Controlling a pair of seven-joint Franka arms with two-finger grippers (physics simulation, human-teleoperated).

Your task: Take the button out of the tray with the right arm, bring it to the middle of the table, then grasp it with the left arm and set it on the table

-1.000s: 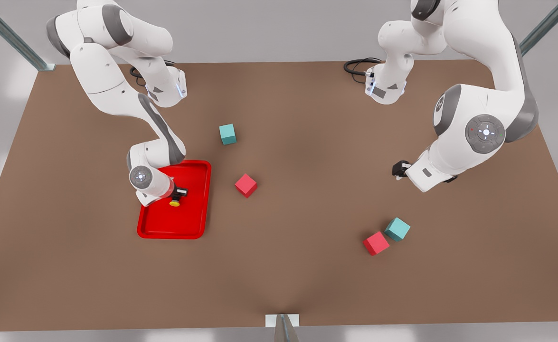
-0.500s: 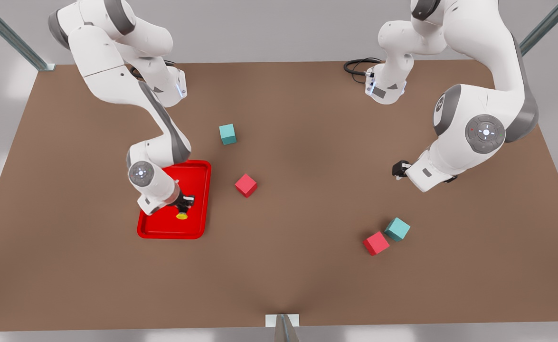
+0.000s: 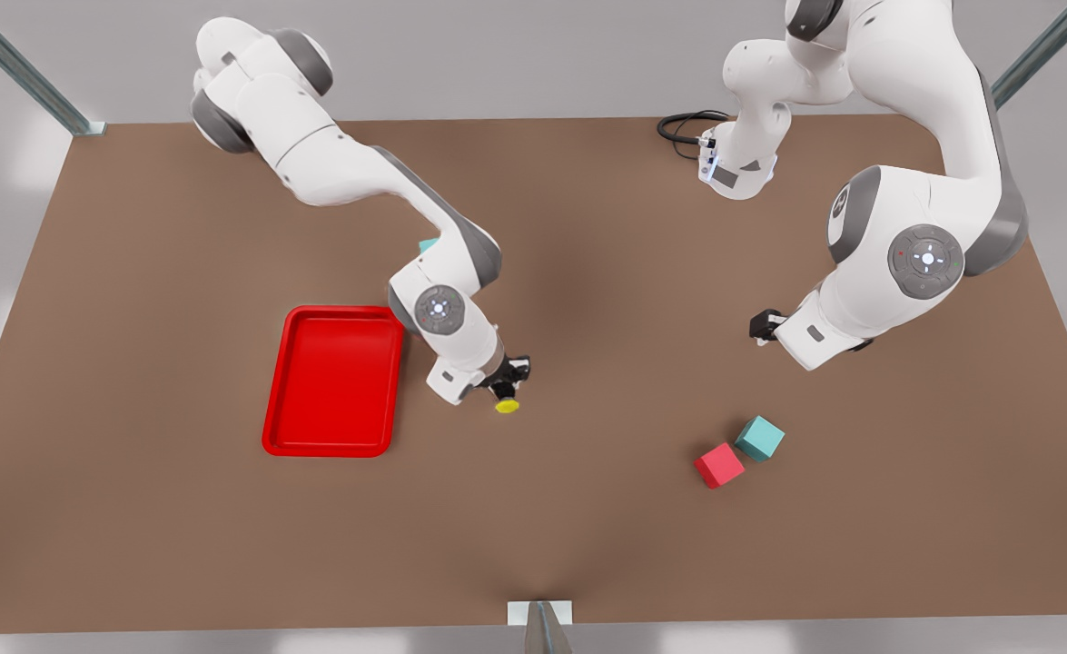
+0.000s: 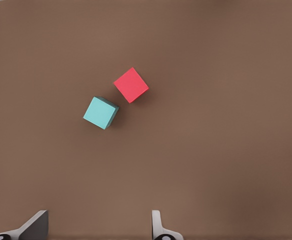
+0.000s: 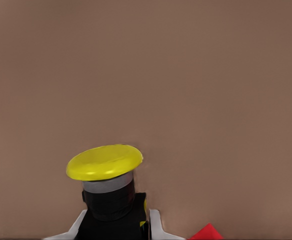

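Right of the tray (image 3: 333, 381), right gripper (image 3: 508, 385) clamps button (image 3: 507, 405); left gripper (image 4: 98, 226) spread wide, holding nothing.

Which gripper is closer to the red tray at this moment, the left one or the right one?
Right. The right gripper, shut on the button, is just beyond the tray. The left gripper waits across the table.

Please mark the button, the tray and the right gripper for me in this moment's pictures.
button (image 3: 507, 405): front view, on its yellow cap.
tray (image 3: 334, 377): front view, on its bare red floor.
right gripper (image 3: 505, 382): front view, at the black fingertips shut on the button's dark body.
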